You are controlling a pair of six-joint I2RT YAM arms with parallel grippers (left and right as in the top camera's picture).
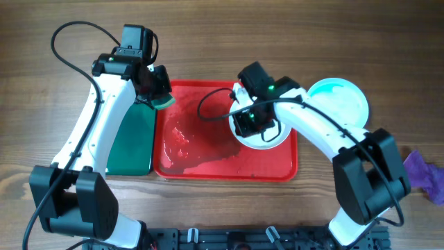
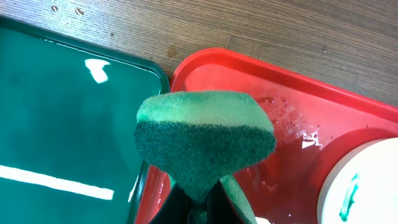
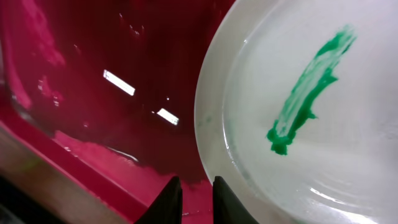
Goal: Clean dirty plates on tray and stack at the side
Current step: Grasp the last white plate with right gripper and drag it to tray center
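Observation:
On the right end of the red tray (image 1: 208, 149) lies a white dirty plate (image 1: 267, 141) with a green streak (image 3: 308, 93) across its middle. My right gripper (image 1: 244, 123) hangs low at the plate's left rim. Its jaws stand open by a narrow gap (image 3: 198, 193), with only red tray (image 3: 93, 74) between them; one fingertip (image 3: 225, 198) overlaps the plate's (image 3: 298, 143) edge. My left gripper (image 1: 156, 90) is shut on a green sponge (image 2: 205, 143), held above the tray's (image 2: 249, 81) far left corner. The plate (image 2: 367, 180) shows at the lower right of the left wrist view.
A dark green tray (image 1: 132, 146) lies against the red tray's left side. A second white plate (image 1: 340, 104), tinted pale teal, sits on the wood just right of the red tray. A purple cloth (image 1: 424, 175) lies at the far right edge. The red tray's floor is wet.

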